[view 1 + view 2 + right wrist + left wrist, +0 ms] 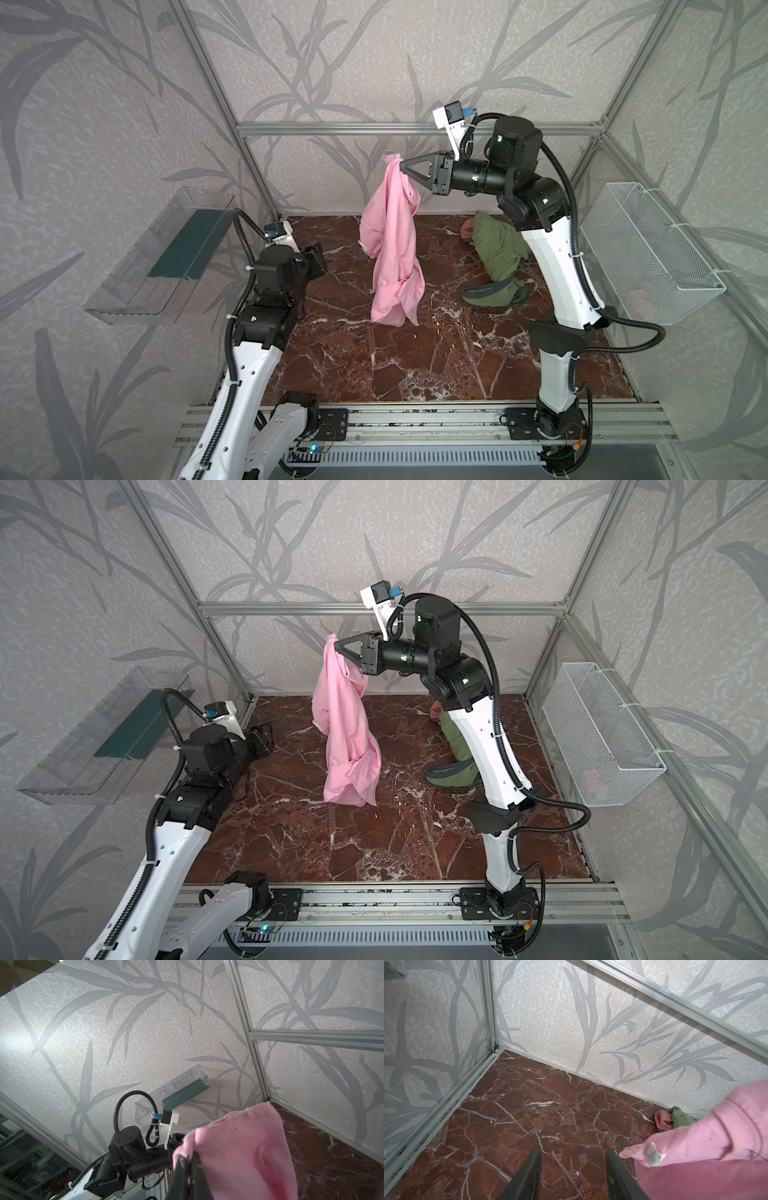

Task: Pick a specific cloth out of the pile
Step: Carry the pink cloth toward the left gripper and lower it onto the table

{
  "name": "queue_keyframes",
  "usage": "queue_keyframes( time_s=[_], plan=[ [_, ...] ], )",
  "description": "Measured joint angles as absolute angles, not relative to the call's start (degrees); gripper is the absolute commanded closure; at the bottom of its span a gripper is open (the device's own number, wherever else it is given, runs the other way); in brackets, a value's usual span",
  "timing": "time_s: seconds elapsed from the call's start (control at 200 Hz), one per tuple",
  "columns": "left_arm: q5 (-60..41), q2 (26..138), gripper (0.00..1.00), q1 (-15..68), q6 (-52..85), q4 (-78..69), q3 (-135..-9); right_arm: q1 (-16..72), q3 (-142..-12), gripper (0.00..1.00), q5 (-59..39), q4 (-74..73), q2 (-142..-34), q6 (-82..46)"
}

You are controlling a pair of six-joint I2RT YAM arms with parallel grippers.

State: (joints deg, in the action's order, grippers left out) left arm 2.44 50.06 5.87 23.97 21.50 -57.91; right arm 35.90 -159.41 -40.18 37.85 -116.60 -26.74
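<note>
The cloth [392, 249] hangs above the table [415, 365] in both top views. Its upper end is clenched in the right gripper [402, 166], well apart from the pile [496, 253] beside the right arm. The left gripper [316, 259] sits low at the left.

Left wrist view: the left gripper [574, 1150] has its jaws parted with nothing between them, and the cloth [706, 1147] is just beside one finger.

Right wrist view: the right gripper [189, 1157] is pinched tight on the cloth [239, 1147].

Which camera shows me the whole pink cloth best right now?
Both top views: the pink cloth hangs full length from the shut right gripper, top to bottom hem in frame. The left wrist view catches only a fold with its white label; the right wrist view only the bunch at the jaws.
</note>
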Motion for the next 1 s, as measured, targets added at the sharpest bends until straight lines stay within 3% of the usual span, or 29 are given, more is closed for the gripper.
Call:
queue_keyframes(
  time_s=[0.435, 0.905, 1.0],
  plan=[
    [3.7, 48.0, 0.51, 5.9, 23.5, 24.5, -57.9, 43.3, -160.5, 1.00, -39.2, 25.7, -132.9, -32.0],
    [5.1, 43.6, 0.51, 5.9, 23.6, 25.9, -55.2, 46.4, -160.6, 1.00, -30.5, 10.7, -152.5, -38.3],
    [5.0, 43.9, 0.51, 5.9, 23.6, 25.9, -55.2, 46.6, -160.6, 0.75, -29.2, 10.0, -154.5, -39.1]
  ],
)
